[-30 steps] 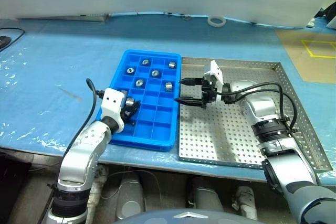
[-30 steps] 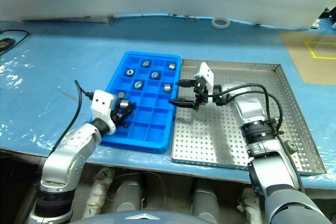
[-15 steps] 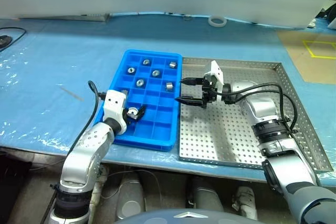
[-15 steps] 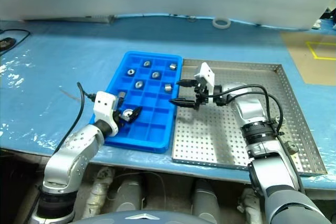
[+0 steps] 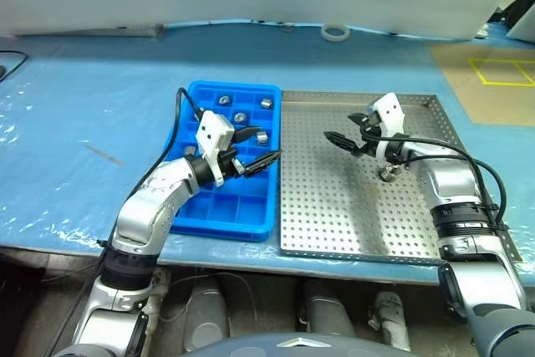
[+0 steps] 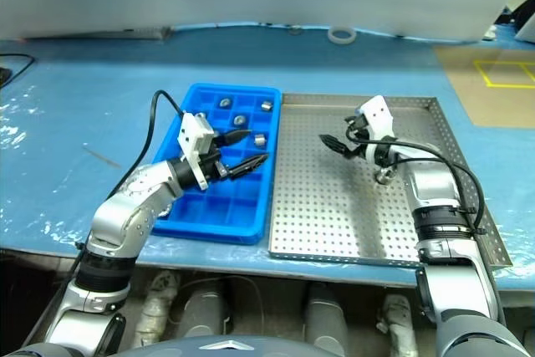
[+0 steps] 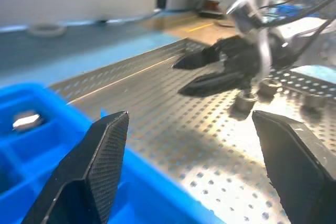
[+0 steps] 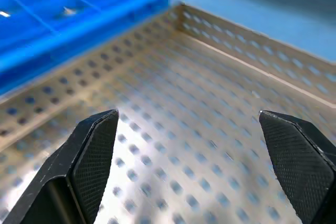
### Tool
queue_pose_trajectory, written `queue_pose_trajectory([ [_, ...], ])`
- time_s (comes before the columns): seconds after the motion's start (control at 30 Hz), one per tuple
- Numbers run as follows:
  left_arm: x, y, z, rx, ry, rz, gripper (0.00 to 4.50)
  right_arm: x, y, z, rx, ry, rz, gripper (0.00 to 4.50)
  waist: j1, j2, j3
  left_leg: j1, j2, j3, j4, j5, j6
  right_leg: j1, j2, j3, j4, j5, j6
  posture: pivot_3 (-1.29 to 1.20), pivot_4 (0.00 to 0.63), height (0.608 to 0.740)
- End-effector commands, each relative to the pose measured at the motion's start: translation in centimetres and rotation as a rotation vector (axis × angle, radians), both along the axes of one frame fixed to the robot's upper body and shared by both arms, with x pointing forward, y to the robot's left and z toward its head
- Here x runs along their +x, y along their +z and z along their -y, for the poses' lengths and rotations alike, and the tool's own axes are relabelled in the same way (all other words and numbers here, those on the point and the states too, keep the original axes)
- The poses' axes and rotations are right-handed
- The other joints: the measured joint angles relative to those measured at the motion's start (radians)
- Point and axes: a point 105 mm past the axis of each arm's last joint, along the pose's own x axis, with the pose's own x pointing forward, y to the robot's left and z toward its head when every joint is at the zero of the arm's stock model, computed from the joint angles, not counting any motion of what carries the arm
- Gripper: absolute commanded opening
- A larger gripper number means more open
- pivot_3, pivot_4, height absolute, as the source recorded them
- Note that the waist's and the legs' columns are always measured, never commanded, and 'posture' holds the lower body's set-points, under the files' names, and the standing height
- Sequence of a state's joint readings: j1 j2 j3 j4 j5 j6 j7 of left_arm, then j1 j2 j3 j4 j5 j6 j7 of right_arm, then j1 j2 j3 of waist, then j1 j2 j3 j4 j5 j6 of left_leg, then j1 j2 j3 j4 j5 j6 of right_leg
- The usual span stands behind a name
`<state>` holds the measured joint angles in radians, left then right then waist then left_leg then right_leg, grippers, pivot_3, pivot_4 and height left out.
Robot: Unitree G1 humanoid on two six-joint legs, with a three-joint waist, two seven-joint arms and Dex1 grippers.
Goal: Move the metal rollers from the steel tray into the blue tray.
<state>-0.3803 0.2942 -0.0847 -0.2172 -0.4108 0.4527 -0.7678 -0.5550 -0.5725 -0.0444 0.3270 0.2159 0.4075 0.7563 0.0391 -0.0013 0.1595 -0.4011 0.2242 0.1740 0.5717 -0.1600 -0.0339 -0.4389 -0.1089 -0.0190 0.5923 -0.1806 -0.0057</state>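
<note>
Bright blue tray (image 5: 219, 198) — gridded — beside silver, hole-dotted steel tray (image 5: 334, 206)

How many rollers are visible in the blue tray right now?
5: one roller and another in the far row, one in the second, one in the third beside the steel tray, one partly seen at the left edge by the left gripper. The left arm may hide more.
</note>
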Motion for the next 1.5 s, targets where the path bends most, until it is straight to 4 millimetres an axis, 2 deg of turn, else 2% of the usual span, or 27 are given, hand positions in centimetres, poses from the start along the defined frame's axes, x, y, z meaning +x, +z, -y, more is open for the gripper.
queue_pose_trajectory([
  [0.03,-0.1,0.5,0.9,-0.009,-0.087,0.034,3.96,-1.3,0.6,1.9,-0.011,-0.062,0.006,4.50,-0.009,0.000,0.000,0.000,0.000,0.000,0.000,0.000,0.000,0.000,0.000,0.000,0.000,0.000,0.000,-0.29,0.150,0.740],
  [0.2,0.2,0.0,1.6,0.019,-0.121,0.037,3.96,-2.8,-1.1,3.0,-0.036,-0.111,-0.067,4.50,-0.047,0.000,0.000,0.001,0.000,0.001,0.000,0.000,0.001,0.000,0.000,0.002,0.000,0.000,0.000,-0.33,0.150,0.740],
  [0.37,0.3,-0.4,1.7,0.031,-0.138,0.036,3.96,-3.4,-3.0,2.8,-0.041,-0.146,-0.133,4.50,-0.063,0.000,0.000,0.005,0.000,0.002,0.000,0.000,0.001,0.001,0.001,0.005,0.000,0.000,0.000,-0.33,0.150,0.740],
  [0.47,0.3,-0.6,1.4,0.038,-0.134,0.040,4.00,-3.4,-3.8,2.7,-0.063,-0.143,-0.162,3.93,-0.067,0.000,0.000,0.005,0.000,0.003,0.000,0.000,0.001,0.001,0.001,0.006,0.000,0.001,0.000,-0.33,0.150,0.740],
  [0.5,0.3,-0.6,1.2,0.038,-0.130,0.041,4.00,-3.4,-3.8,2.5,-0.059,-0.132,-0.163,3.57,-0.067,0.000,0.000,0.005,0.000,0.003,0.000,-0.001,0.001,0.001,0.001,0.006,0.000,0.001,0.000,-0.32,0.150,0.740],
  [0.6,0.3,-0.5,0.7,0.032,-0.118,0.042,4.00,-3.1,-3.0,1.9,-0.021,-0.109,-0.138,2.50,-0.068,0.000,0.000,0.005,0.000,0.003,0.000,-0.001,0.001,0.001,0.001,0.006,0.000,0.001,0.000,-0.31,0.150,0.740],
  [0.67,0.3,-0.3,0.2,0.018,-0.101,0.038,4.00,-2.5,-1.6,1.0,0.010,-0.073,-0.082,1.80,-0.070,0.000,0.000,0.005,0.000,0.003,0.000,-0.001,0.001,0.001,0.001,0.006,0.000,0.001,0.000,-0.27,0.150,0.740],
  [0.7,0.2,-0.3,-0.1,0.012,-0.092,0.037,4.00,-2.3,-0.7,0.2,0.032,-0.037,-0.047,1.65,-0.071,0.000,0.000,0.005,0.000,0.003,0.000,-0.001,0.001,0.001,0.001,0.006,0.000,0.001,0.000,-0.26,0.150,0.740],
  [0.77,0.0,-0.4,-1.0,0.017,-0.062,0.035,4.00,-2.0,1.0,-2.0,0.094,0.060,0.019,1.66,-0.074,0.000,0.000,0.005,0.000,0.003,0.000,-0.001,0.001,0.000,0.001,0.006,0.000,0.001,0.000,-0.22,0.150,0.740],
  [0.93,-0.9,-0.4,-2.9,0.008,0.011,0.025,4.00,-1.2,3.3,-6.4,0.176,0.245,0.081,1.66,-0.055,0.000,0.000,0.005,0.001,0.003,-0.001,-0.001,0.001,0.000,0.001,0.005,0.001,0.001,0.000,-0.09,0.150,0.740],
  [1.1,-2.5,-1.5,-5.3,0.048,0.133,-0.008,4.00,-1.6,4.3,-11.0,0.211,0.501,0.067,1.66,-0.026,0.000,0.000,0.004,0.001,0.002,-0.002,0.000,0.000,0.000,0.001,0.002,0.000,0.001,0.000,0.03,0.150,0.740],
  [1.23,-4.1,-2.7,-6.5,0.086,0.216,-0.054,4.00,-2.2,4.1,-13.2,0.188,0.659,0.030,1.66,0.013,0.000,0.000,0.003,0.002,0.002,-0.003,0.000,0.000,0.000,0.001,-0.002,0.000,0.001,0.000,0.13,0.150,0.740],
  [1.37,-5.3,-3.5,-7.6,0.105,0.283,-0.086,4.00,-2.1,3.6,-14.6,0.154,0.729,0.017,1.66,0.042,0.000,0.000,0.003,0.002,0.001,-0.003,0.000,0.000,0.001,0.000,-0.003,0.000,0.001,-0.001,0.19,0.150,0.740],
  [1.5,-6.0,-3.6,-8.1,0.114,0.328,-0.099,4.00,-1.3,1.5,-15.4,0.042,0.741,-0.019,1.66,0.064,0.000,0.000,0.002,0.003,0.000,-0.003,0.001,-0.002,0.001,0.000,-0.003,0.000,0.001,-0.001,0.23,0.150,0.740],
])
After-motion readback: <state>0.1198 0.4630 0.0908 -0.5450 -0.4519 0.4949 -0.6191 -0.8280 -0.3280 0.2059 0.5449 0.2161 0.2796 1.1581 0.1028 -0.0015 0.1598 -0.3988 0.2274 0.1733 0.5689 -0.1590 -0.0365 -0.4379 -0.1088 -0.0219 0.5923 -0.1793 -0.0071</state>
